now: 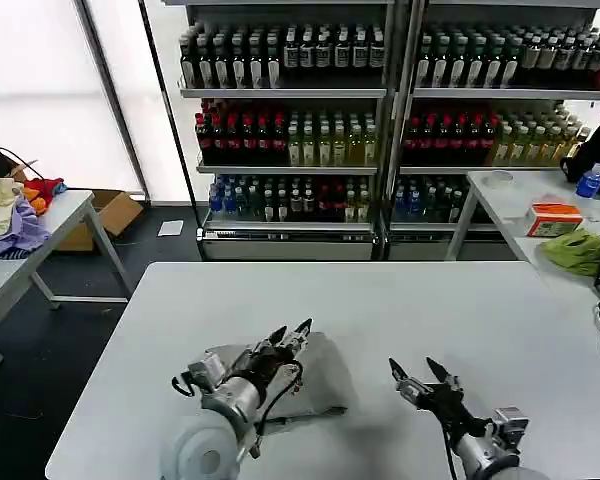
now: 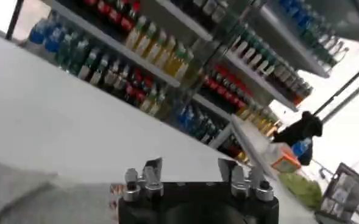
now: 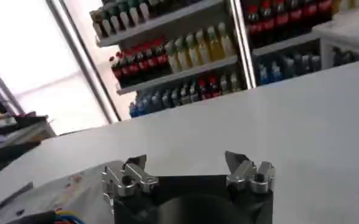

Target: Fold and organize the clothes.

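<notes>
Left gripper: the left gripper (image 1: 291, 334) hovers just above the grey shirt (image 1: 320, 385), fingers apart and holding nothing.
Right gripper: the right gripper (image 1: 421, 374) sits low over bare table (image 1: 400, 300) well to the right of the shirt, jaws spread, empty.
Shirt: it lies under and just behind the left gripper as a compact grey bundle on the near part of the table; a bit of coloured print (image 3: 69, 181) shows at its edge in the right wrist view.
Done: judging by its small, squared outline, the shirt looks mostly folded.
Left: probably a final tidy or moving it to a pile; no other grey shirt is on this table.
</notes>
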You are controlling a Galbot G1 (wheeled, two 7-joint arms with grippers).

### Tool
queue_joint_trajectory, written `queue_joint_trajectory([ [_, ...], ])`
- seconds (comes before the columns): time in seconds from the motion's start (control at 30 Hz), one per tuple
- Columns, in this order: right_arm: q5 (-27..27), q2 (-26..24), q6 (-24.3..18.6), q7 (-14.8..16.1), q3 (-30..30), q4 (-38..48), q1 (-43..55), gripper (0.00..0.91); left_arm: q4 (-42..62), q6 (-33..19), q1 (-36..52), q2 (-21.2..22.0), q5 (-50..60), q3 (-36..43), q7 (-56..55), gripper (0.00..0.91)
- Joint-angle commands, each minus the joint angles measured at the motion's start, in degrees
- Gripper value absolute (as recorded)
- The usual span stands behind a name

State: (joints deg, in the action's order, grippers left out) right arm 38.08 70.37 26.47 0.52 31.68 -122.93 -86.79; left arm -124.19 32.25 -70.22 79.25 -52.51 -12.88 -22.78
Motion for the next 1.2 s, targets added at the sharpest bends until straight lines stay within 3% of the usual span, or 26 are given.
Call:
queue_joint_trajectory([
  [0.03,4.25,1.74,6.24,-5.87,-17.66,8.5,14.78,0.907,-10.0,0.73,-8.39,-3.16,-0.32,-18.48,7.61,0.907],
  [0.17,7.52,5.04,6.65,-8.26,-22.28,14.47,18.72,0.907,-10.71,0.62,-11.43,-3.14,-0.5,-24.03,8.57,0.907],
  [0.2,8.01,5.4,6.65,-8.63,-23.08,15.02,18.94,0.655,-10.85,0.62,-11.94,-3.0,-0.52,-25.05,8.59,0.907],
  [0.23,8.42,5.96,6.66,-9.39,-24.0,15.94,19.26,0.242,-10.94,0.61,-12.47,-2.87,-0.48,-25.48,8.58,0.907],
  [0.27,8.59,6.5,6.66,-9.55,-24.63,16.9,19.45,0.0,-11.41,0.62,-13.07,-2.66,-0.5,-26.17,8.52,0.907],
  [0.5,6.53,6.24,6.66,-10.62,-26.69,15.38,18.29,0.0,-13.85,0.64,-16.27,-0.65,-0.64,-24.9,7.45,0.907],
  [0.73,3.38,4.55,6.22,-12.67,-24.43,11.13,14.84,0.0,-14.35,0.65,-15.9,0.17,-0.49,-22.75,6.3,0.907],
  [0.87,1.44,3.54,4.84,-13.43,-19.66,5.9,10.46,0.0,-14.49,0.65,-16.02,0.03,-0.48,-22.46,6.31,0.907],
  [1.03,-5.3,2.8,3.62,-13.01,-12.75,1.41,2.38,0.0,-14.36,0.58,-16.18,0.39,-0.83,-22.77,6.56,0.907],
  [1.2,-5.99,0.01,2.74,-9.16,-2.81,1.24,-1.49,0.0,-13.89,0.54,-15.6,0.95,-0.93,-20.98,6.47,0.907],
])
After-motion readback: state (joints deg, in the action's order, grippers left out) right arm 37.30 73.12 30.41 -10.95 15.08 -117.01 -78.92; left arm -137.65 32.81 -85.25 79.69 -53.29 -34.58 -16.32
